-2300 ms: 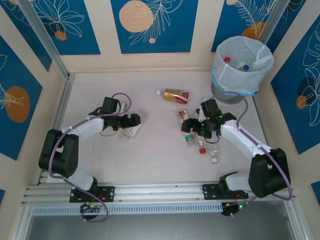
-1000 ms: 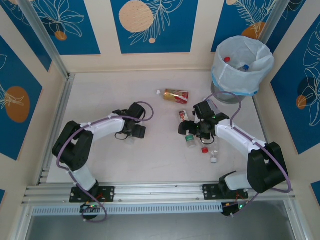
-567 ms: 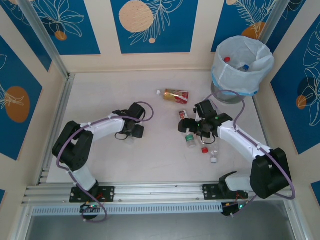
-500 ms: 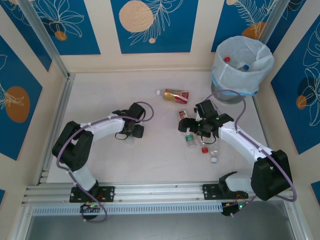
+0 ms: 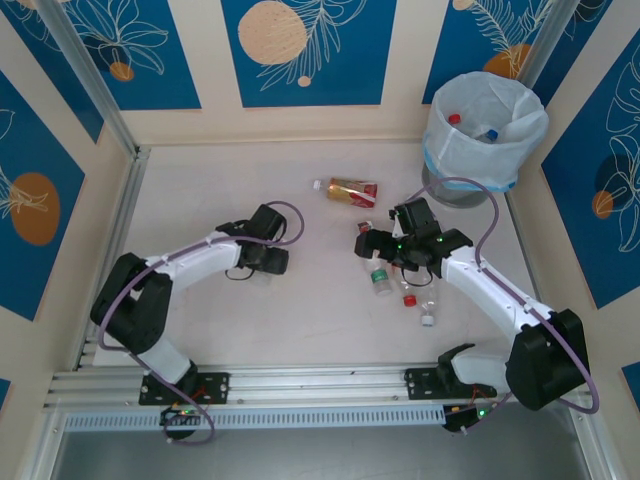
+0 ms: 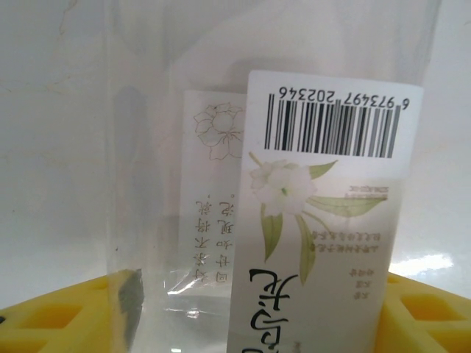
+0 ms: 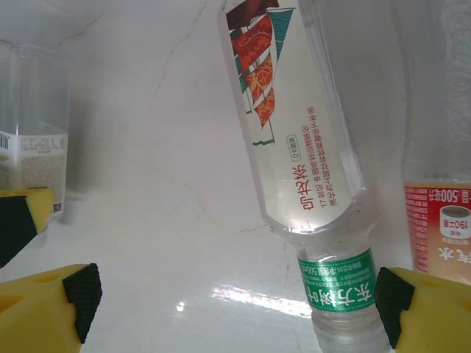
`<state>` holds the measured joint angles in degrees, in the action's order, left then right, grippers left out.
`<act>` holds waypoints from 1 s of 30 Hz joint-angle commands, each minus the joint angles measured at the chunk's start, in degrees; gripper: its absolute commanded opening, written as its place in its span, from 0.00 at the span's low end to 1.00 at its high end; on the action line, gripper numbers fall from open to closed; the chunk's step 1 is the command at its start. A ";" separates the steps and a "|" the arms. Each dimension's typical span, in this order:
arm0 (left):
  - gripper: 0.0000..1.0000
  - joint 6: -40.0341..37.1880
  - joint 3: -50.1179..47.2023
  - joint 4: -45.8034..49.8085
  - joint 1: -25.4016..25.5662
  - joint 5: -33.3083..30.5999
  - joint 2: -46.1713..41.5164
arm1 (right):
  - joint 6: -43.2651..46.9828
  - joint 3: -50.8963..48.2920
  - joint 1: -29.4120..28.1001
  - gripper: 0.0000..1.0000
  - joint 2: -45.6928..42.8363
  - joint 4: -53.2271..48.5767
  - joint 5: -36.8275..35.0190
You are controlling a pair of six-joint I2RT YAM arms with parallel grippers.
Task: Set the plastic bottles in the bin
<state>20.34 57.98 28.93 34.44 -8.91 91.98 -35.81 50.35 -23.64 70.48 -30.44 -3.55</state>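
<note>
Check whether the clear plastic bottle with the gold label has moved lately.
No. The gold-labelled bottle lies just where it was, left of the round grey bin.

The bin (image 5: 440, 150) stands in the table's (image 5: 200, 200) far corner, at 2 o'clock from the middle. Two bottles (image 5: 487, 132) lie in it. A lone bottle (image 5: 352, 190) lies at 1 o'clock. A bunch of bottles (image 5: 382, 280) lies at 4 o'clock. The last bottle (image 6: 324, 220) lies at 9 o'clock.

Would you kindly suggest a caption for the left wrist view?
Clear bottle with a white flower label, held between the yellow pads of the left gripper.
</note>
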 commanded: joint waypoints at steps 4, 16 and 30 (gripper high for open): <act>0.13 -2.70 -1.36 -2.96 0.67 3.62 -5.22 | -5.25 -0.59 -0.27 0.98 -1.42 4.04 3.28; 0.00 -5.92 -5.34 -11.32 2.44 10.04 -13.43 | -9.78 -1.66 0.07 0.98 -2.24 11.58 9.29; 0.00 -11.30 -7.41 -20.43 6.51 22.88 -18.86 | -21.10 -11.57 0.01 0.99 -6.31 42.22 23.53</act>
<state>11.33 50.63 11.38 39.29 10.79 74.28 -52.53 40.58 -23.57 64.93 0.78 13.58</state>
